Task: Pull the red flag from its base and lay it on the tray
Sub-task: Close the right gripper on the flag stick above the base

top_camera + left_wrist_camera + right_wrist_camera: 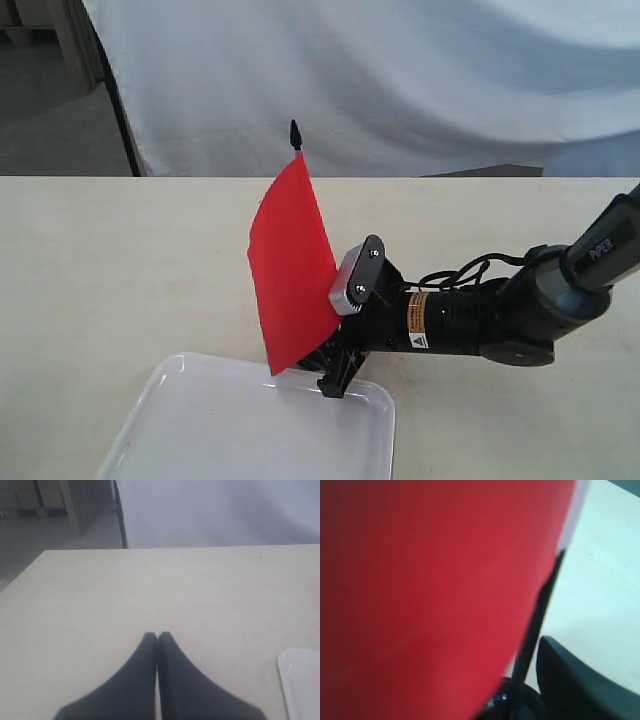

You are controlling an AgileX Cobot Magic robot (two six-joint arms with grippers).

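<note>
- Red flag (290, 265) stands up near the middle of the table (120, 260), leaning a bit, with its black tip on top
- From the outside camera, its low corner hangs just over the far rim of the white tray (180, 430)
- My right gripper (338, 368) lies low and reaches in from the right to the foot of the flag, close by the tray's far edge
- My right wrist camera shows red cloth over most of the view, the black stick running down its edge, and one dark finger (580, 680) just beside the stick
- I cannot tell if this gripper is squeezing the stick or not
- I cannot pick out the base, as the cloth and gripper hide that spot
- My left gripper (157, 639) has its two fingers pressed together with nothing between them, over bare table, and a tray corner shows near it
</note>
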